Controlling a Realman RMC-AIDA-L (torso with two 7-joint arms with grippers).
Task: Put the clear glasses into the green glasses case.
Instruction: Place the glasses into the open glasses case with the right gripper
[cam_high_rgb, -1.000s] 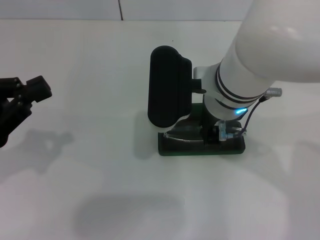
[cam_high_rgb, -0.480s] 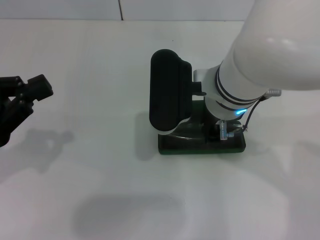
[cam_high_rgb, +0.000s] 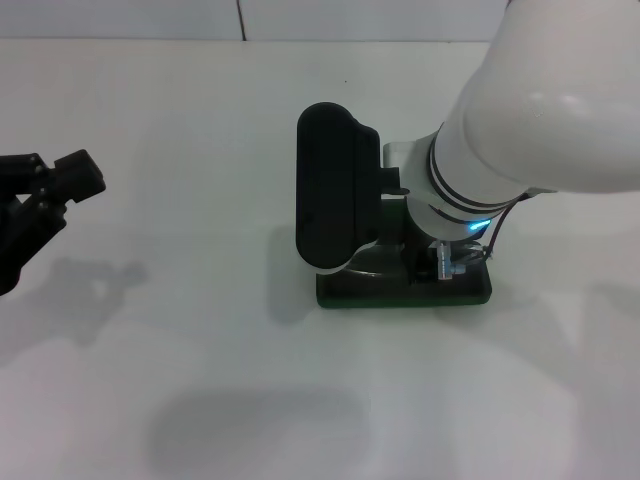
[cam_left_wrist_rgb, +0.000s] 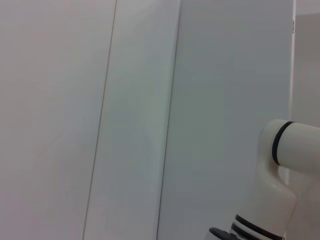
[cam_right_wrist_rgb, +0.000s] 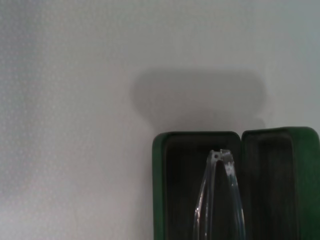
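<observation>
**Glasses over open case: placement under way, release and closing outstanding**

1. Bench (cam_high_rgb: 180, 150). White, plain surface carrying the one task container, right of centre.

2. Right arm (cam_high_rgb: 540, 110). White, large, reaching in from the far right and down over the case; a black wrist housing (cam_high_rgb: 335, 190) stands at its left side. Right gripper: hidden under the arm in the head view and absent from its own wrist view. Finger state cannot be told.

3. Left gripper (cam_high_rgb: 45, 195). Black, at the left edge of the head view, raised off the bench and well apart from the case. Idle. Whether its fingers are spread or closed cannot be told.

4. Green glasses case (cam_right_wrist_rgb: 235, 187). Dark green, lid hinged open, both halves showing dark lining in the right wrist view. In the head view only its near edge shows below the arm.

5. Clear glasses (cam_right_wrist_rgb: 220, 200). Transparent; the folded temple arms run along the left-hand compartment as the right wrist view shows it. Whether they rest on the lining or hang just above it cannot be told.

Progress, as judged: glasses brought to the case and aligned within one half. Remaining: seating them fully, letting go, withdrawing the arm.
</observation>
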